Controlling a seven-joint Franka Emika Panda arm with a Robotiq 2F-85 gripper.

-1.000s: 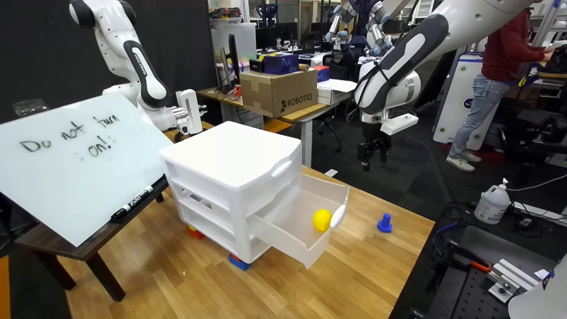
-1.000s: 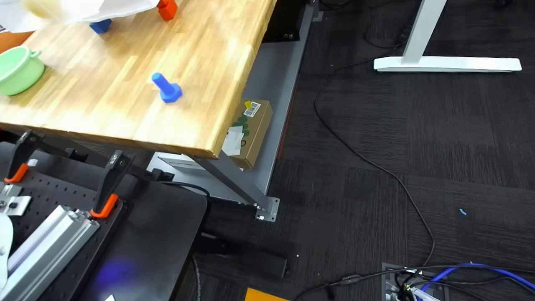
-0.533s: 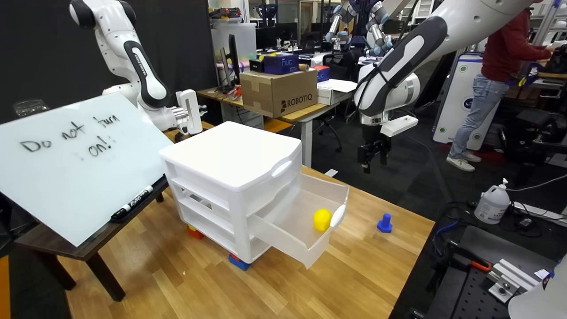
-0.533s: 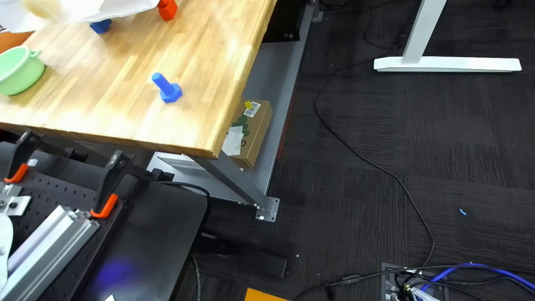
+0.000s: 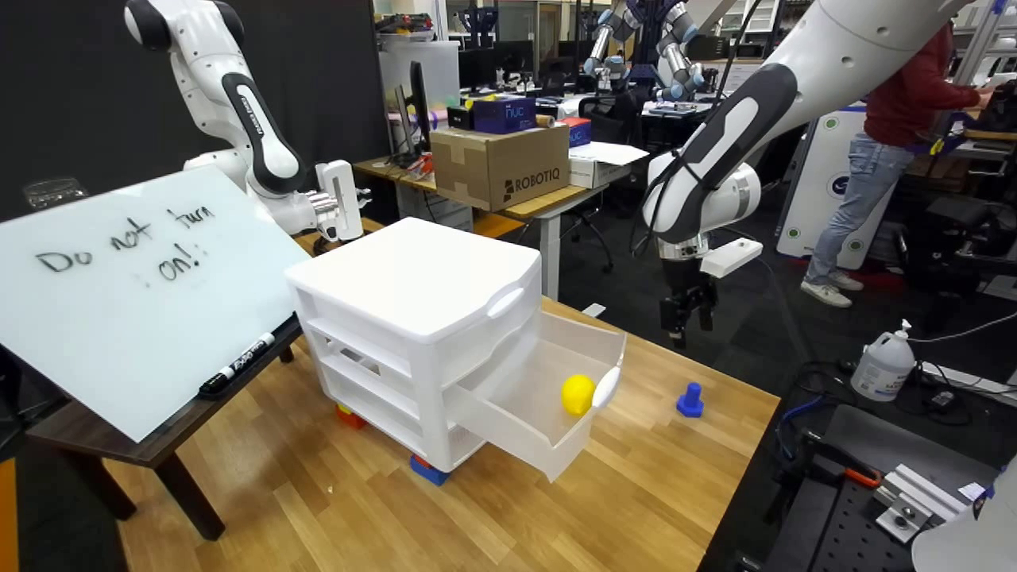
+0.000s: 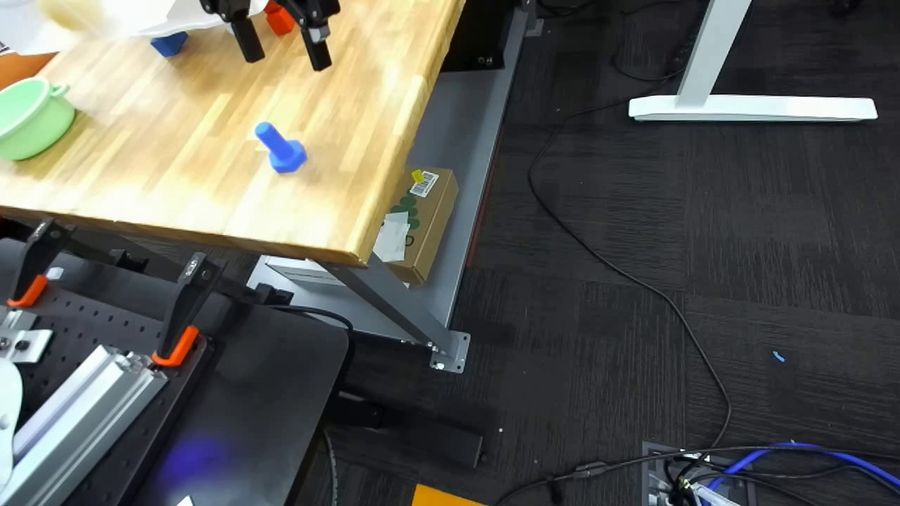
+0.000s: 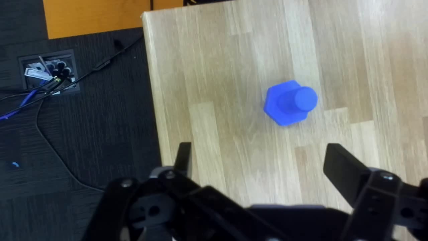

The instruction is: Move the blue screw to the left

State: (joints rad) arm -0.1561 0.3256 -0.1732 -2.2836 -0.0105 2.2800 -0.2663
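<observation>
Blue screw [image 7: 290,103] near a corner of the tabletop [image 6: 204,119], ungrasped.
Stands upright on its six-sided head, shank up, set in from both edges of that corner. Above the tabletop, apart from the screw and seemingly farther from the corner, a wide-spread, empty claw [image 6: 287,63]. Looks like the approach, so probably early: without grip, lift or leftward shift in evidence. Leaves nearly everything to do, as judged from here: come down onto the shank, grip it, carry or slide it left, let go. Gives no sign of which edge to take for left, so cannot tell the goal. Perhaps wants a gentle touch so near the corner, for fear of a push over an edge.
</observation>
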